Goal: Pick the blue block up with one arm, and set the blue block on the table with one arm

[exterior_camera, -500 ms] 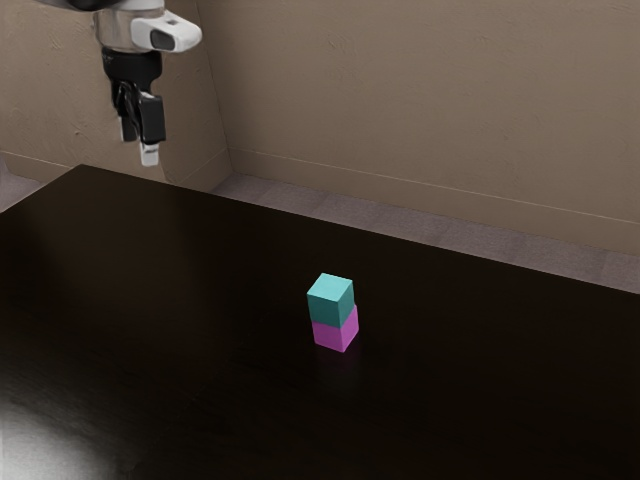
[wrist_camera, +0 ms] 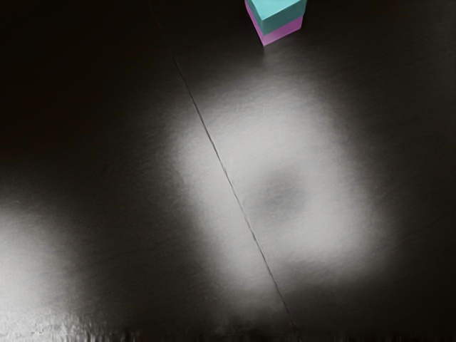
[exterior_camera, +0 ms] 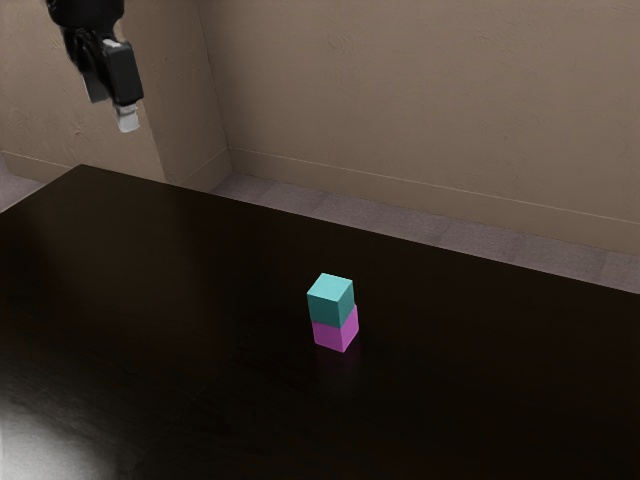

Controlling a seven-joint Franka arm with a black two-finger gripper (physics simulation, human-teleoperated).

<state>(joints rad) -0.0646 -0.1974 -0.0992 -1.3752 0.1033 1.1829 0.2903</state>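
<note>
High above the table's far edge, toward the exterior view's upper left, my gripper (exterior_camera: pixel 112 108) stands open with nothing between its fingers. Well away from it and lower, the blue block (exterior_camera: pixel 331 300), teal in colour, rests on top of a magenta block (exterior_camera: pixel 335 333) on the dark table (exterior_camera: pixel 200 260). In the wrist view the blue block (wrist_camera: pixel 280 14) and the magenta block (wrist_camera: pixel 279 32) beneath it are cut off by the frame's edge. Neither block is touched by the gripper.
A bright reflection (wrist_camera: pixel 285 142) and a thin seam line (wrist_camera: pixel 226 171) lie on the tabletop in the wrist view. Behind the table stands a beige wall (exterior_camera: pixel 400 100) with a corner toward the exterior view's left.
My gripper has moved up and toward the exterior view's left, tilting somewhat. The two stacked blocks stand as before.
</note>
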